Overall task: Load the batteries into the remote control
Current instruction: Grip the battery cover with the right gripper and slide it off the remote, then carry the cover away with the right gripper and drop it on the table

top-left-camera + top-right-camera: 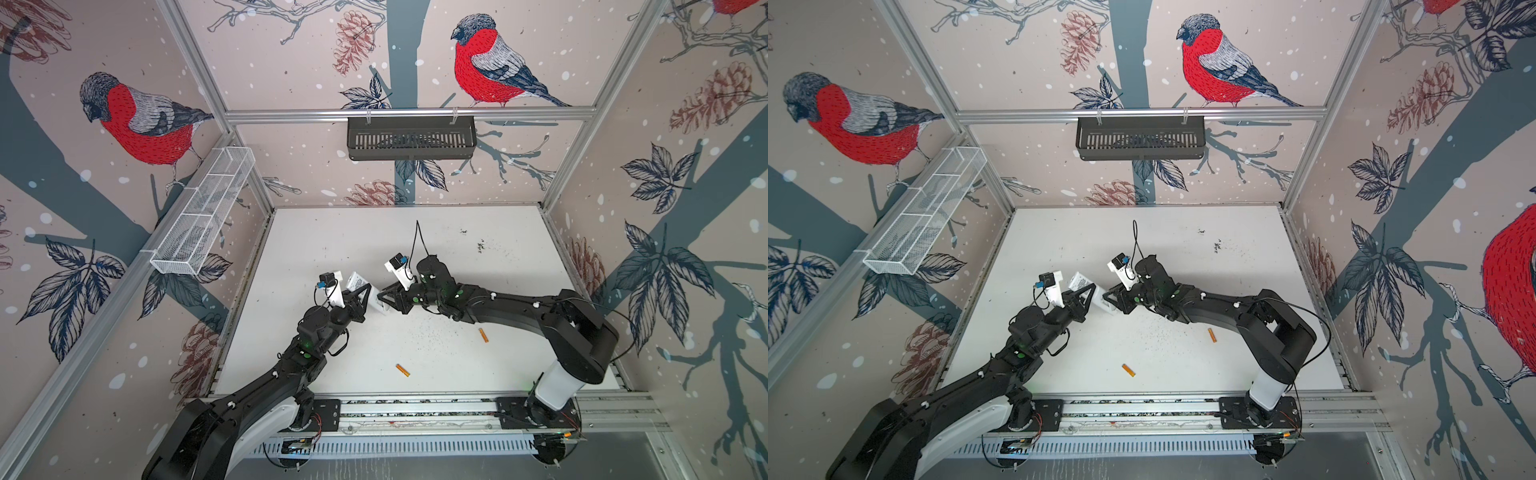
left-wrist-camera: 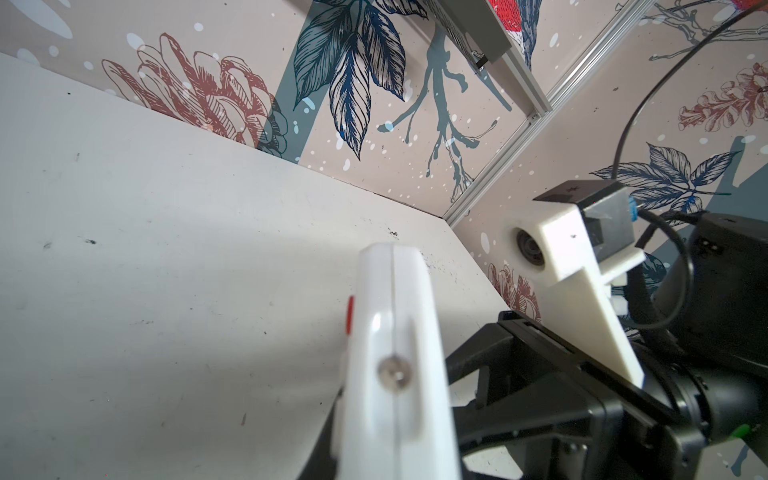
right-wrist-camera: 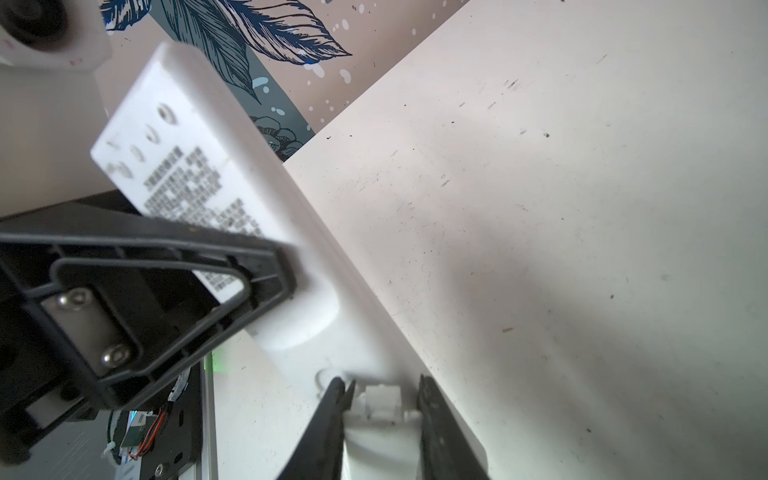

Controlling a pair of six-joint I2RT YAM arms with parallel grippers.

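The enclosure walls [image 1: 291, 62], papered with red-breasted birds, cones and leaves, close the table [image 1: 478, 232] on three sides behind an aluminium frame [image 1: 407, 113]. The fourth side is taken by the mounting rail [image 1: 415, 409] that carries both arms. The table is white, scuffed and speckled with dark grit, and it is bare along the back and right. A white wire basket [image 1: 203, 216] hangs on the left wall and a black basket [image 1: 411, 137] on the back frame, both well above the surface. The arms meet over the table's middle. The left gripper [image 1: 365, 296] is clamped across the remote control [image 1: 356, 282], which is held tilted clear of the table. The right gripper [image 1: 385, 300] has its jaws drawn narrow, and in the right wrist view both fingers [image 3: 328, 419] lie against the sides of the small white battery cover, in front of the remote's lower end. The remote is long, slim and white. Its back shows a printed label [image 3: 187, 191], and a red button [image 2: 350, 320] shows at one edge. The two batteries, orange-gold, lie flat and well apart on the table nearer the rail, one [image 1: 402, 370] near the middle and one [image 1: 483, 335] beneath the right arm.
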